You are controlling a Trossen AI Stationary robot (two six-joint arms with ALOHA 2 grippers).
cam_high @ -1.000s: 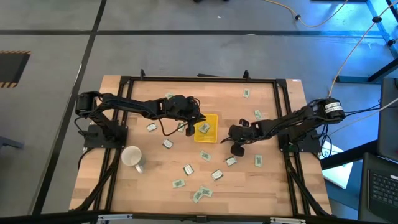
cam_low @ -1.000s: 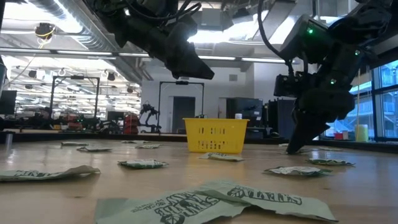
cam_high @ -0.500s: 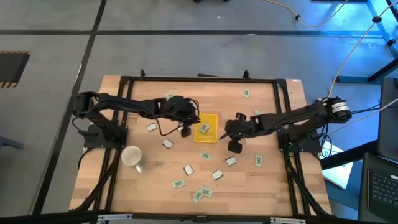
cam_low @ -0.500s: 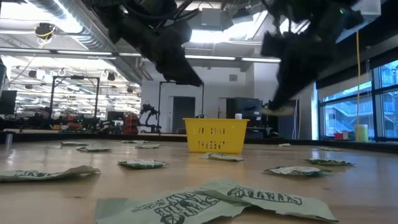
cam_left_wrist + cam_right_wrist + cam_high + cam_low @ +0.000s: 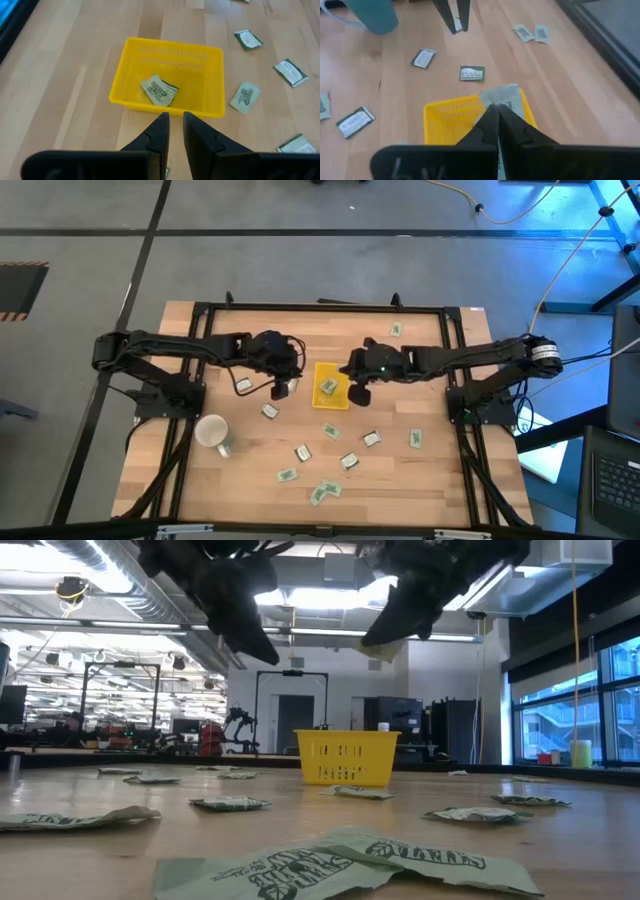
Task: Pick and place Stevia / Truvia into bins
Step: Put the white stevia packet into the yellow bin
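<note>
The wooden table (image 5: 400,470) carries the yellow tray (image 5: 331,385) near its middle, with both arms reaching in toward it from opposite sides. The right gripper (image 5: 496,111) hangs well above the tray's near edge, its jaws pinched tight on a sweetener packet (image 5: 506,95) that sticks out past the fingertips, over the tray's rim. The left gripper (image 5: 173,119) hovers on the tray's other side, just outside its wall; its jaws stand slightly apart with nothing visible between them. One packet in the tray (image 5: 158,90) lies on the floor just ahead of the left fingertips. Loose packets (image 5: 322,490) lie scattered across the table beyond both grippers, and a white mug (image 5: 212,432) stands near the left arm's base.
</note>
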